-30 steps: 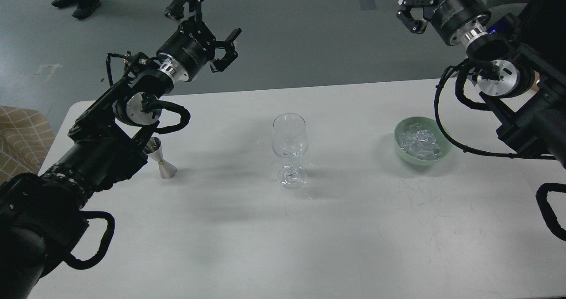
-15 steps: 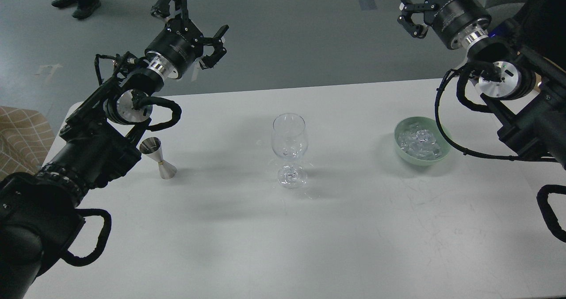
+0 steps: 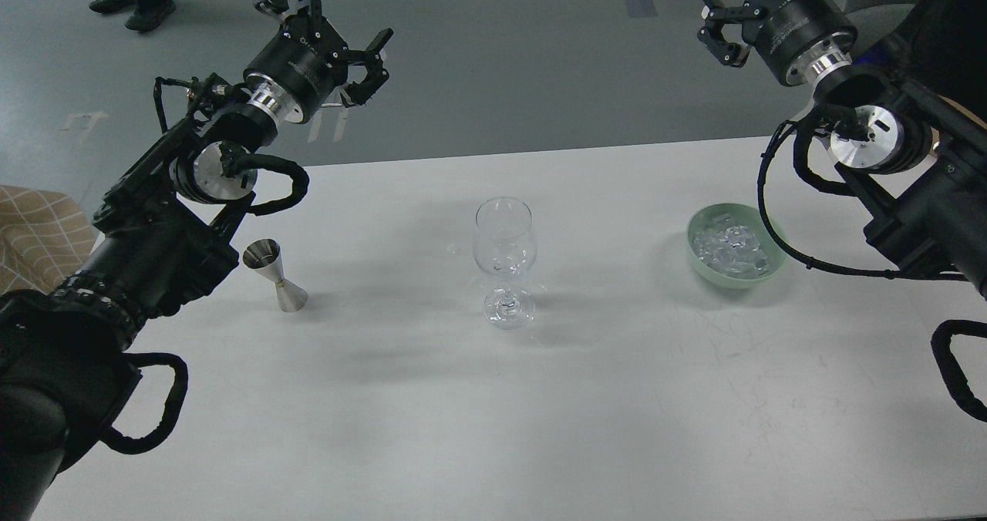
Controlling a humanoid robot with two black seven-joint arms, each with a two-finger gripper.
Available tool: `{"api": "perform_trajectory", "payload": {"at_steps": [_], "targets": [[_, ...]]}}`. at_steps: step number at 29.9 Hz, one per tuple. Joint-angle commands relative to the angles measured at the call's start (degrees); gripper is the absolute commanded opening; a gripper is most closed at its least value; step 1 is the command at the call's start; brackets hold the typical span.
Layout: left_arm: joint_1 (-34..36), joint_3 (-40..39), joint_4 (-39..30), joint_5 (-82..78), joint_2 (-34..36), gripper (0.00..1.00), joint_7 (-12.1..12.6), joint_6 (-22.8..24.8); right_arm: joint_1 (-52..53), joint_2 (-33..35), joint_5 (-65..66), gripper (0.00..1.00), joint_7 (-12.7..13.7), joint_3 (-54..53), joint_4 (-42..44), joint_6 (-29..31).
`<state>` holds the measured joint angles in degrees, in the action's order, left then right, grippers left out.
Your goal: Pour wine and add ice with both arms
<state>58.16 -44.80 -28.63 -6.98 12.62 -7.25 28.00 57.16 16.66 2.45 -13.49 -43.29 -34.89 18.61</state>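
An empty clear stemmed glass [image 3: 505, 259] stands upright mid-table. A small steel jigger [image 3: 275, 276] stands to its left, close to my left forearm. The ice [image 3: 731, 247] is a glittering heap in a pale green bowl [image 3: 695, 253] to the glass's right. My left gripper [image 3: 330, 20] is open and empty, raised high beyond the table's far left edge, well above the jigger. My right gripper [image 3: 742, 6] is open and empty, raised high at the far right, behind and above the bowl. No wine bottle is in view.
The white table [image 3: 540, 413] has its far edge along the grey floor. A person's feet [image 3: 127, 1] stand at the top left. A beige checked cushion [image 3: 35, 236] lies past the table's left edge. My right arm's black cable [image 3: 779, 236] loops beside the bowl.
My left gripper has risen a little and shifted slightly left, fully uncovering the jigger. My right gripper has shifted only slightly. Glass, jigger and bowl have not moved.
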Motion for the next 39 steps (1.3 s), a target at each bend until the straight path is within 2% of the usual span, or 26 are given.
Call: {"api": "perform_trajectory", "payload": {"at_steps": [1,10,39], "targets": [[0.11,-0.20,-0.55,0.21,-0.05,0.99,-0.13,-0.57,0.15,-0.23,-0.08,1.00,0.22,-0.04,0.00,0.03],[0.55,-0.03,-0.55,0.04,-0.49,0.98,-0.75,-1.02,0.23,-0.32,-0.08,1.00,-0.40,-0.04,0.00,0.11],[0.12,-1.61,-1.42,1.89,0.39,0.99,0.57,-0.66,1.11,-0.23,0.01,1.00,-0.92,0.05,0.00,-0.24]]}}
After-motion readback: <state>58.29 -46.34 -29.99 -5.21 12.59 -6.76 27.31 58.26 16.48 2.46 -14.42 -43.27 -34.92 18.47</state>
